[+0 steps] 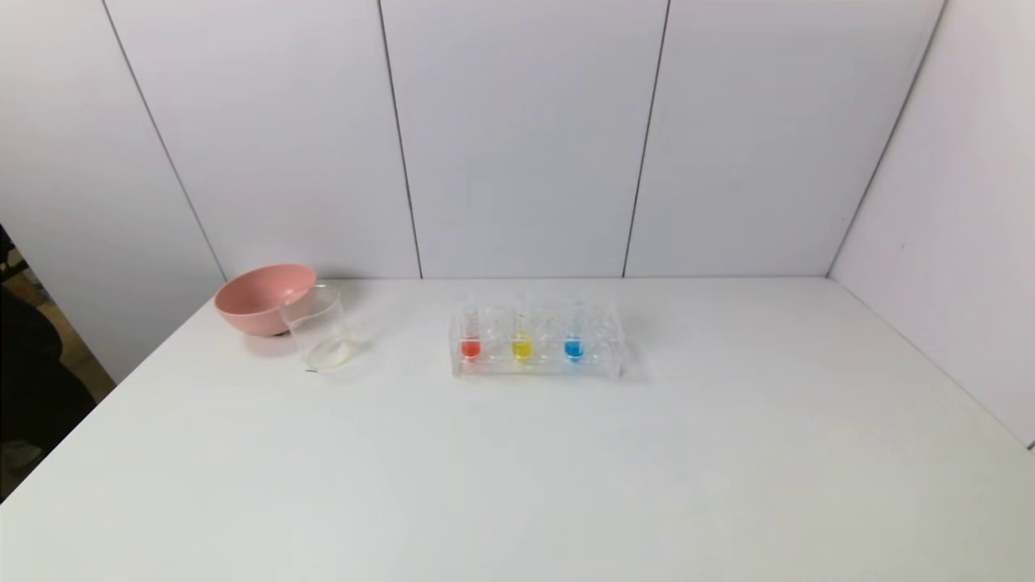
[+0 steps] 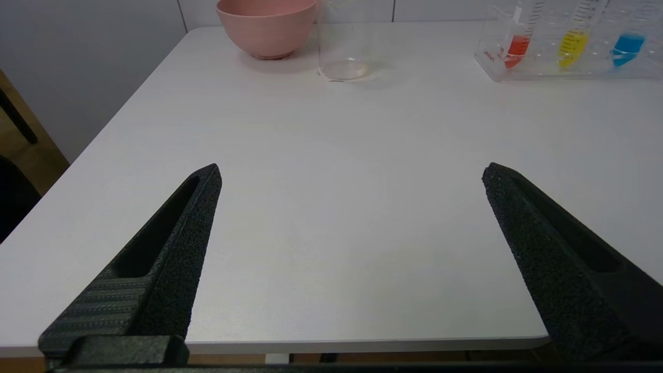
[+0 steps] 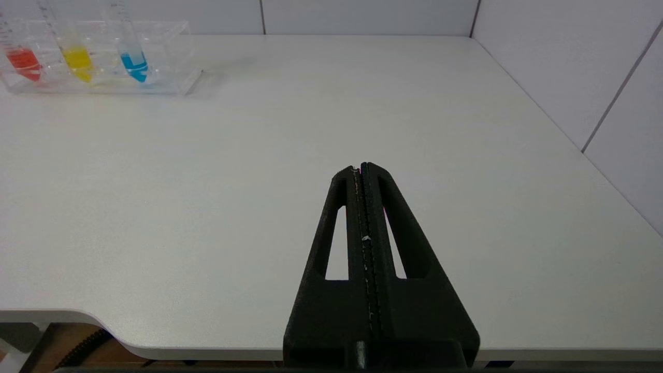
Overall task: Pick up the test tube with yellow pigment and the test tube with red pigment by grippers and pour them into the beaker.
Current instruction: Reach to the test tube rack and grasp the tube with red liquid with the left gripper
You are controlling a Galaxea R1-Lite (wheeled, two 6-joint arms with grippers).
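Note:
The red test tube and the yellow test tube stand upright in a clear rack at the table's middle back. They also show in the left wrist view, red and yellow, and in the right wrist view, red and yellow. The clear beaker stands left of the rack; it also shows in the left wrist view. My left gripper is open and empty over the table's near edge. My right gripper is shut and empty near the front edge. Neither shows in the head view.
A blue-liquid tube stands in the same rack, right of the yellow one. A pink bowl sits just behind the beaker at the back left. White wall panels close the back and right side. The table is white.

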